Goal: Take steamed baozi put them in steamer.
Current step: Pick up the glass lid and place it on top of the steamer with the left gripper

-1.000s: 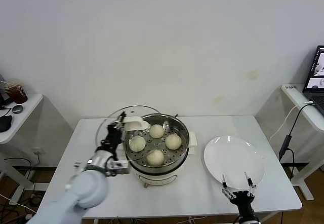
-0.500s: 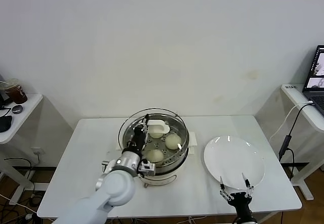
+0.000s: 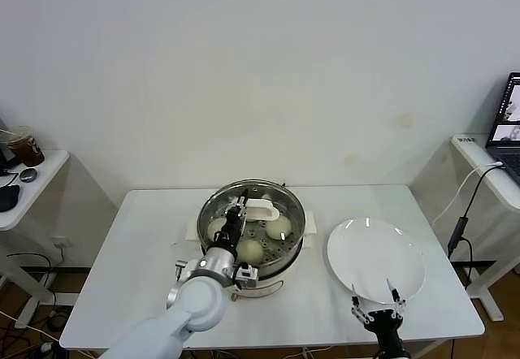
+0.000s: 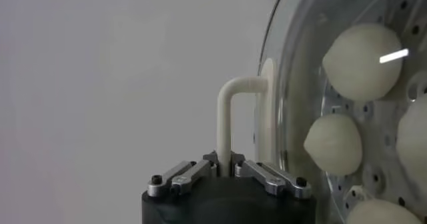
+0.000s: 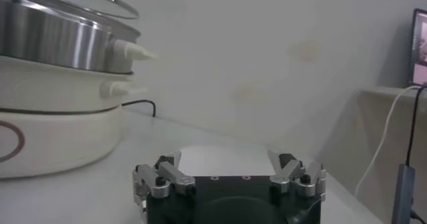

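The steamer [image 3: 297,231], a shiny steel pot on a white base, stands mid-table. Several cream-white steamed baozi [image 3: 279,227] lie on its perforated tray and show through the glass lid. My left gripper [image 3: 238,210] is shut on the lid's white handle [image 3: 262,209], holding the lid level over the pot's rim. In the left wrist view the fingers [image 4: 224,167] pinch the handle's post [image 4: 225,125], with baozi [image 4: 363,52] behind the glass lid [image 4: 293,79]. Near the table's front edge my right gripper [image 3: 375,306] hangs open and holds nothing.
A flat white plate [image 3: 378,255] lies to the right of the steamer, just beyond the right gripper [image 5: 227,162]. The steamer's steel wall [image 5: 53,42] and white base [image 5: 53,139] fill one side of the right wrist view. Side tables flank the white table.
My left gripper has carried the glass lid from the steamer's left side to directly over the pot. The right gripper has barely moved.
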